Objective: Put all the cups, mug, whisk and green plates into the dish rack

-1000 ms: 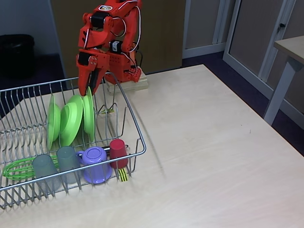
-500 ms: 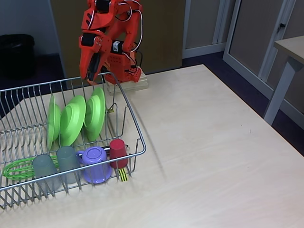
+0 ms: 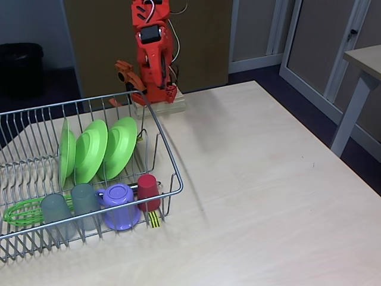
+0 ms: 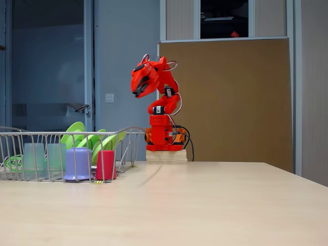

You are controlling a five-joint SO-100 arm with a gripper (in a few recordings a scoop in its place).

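The silver wire dish rack (image 3: pixel 168 156) (image 4: pixel 134 131) sits at the table's left. Three green plates (image 3: pixel 95 149) (image 4: pixel 77 134) lean on edge between its dividers. Along its near side stand two grey cups (image 3: pixel 56 210) (image 3: pixel 85 200), the purple mug (image 3: pixel 119 206) (image 4: pixel 77 163) and the red cup (image 3: pixel 148 189) (image 4: pixel 106 164), all upside down. The green whisk (image 3: pixel 22 212) lies at the rack's left end. My red gripper (image 3: pixel 119 83) (image 4: pixel 137 92) hangs above the rack's far corner, folded back by the arm's base. It is shut, holding nothing and clear of the plates.
The arm's base stands on a wooden block (image 3: pixel 159 107) at the table's far edge. A yellow-and-black tag (image 3: pixel 154 219) hangs on the rack's near corner. Bare tabletop (image 3: pixel 268 179) stretches to the right. Another table's leg (image 3: pixel 351 113) stands beyond the right edge.
My gripper let go of the rightmost green plate, rose and drew back toward the arm's base. The plate now leans to the right in the rack.
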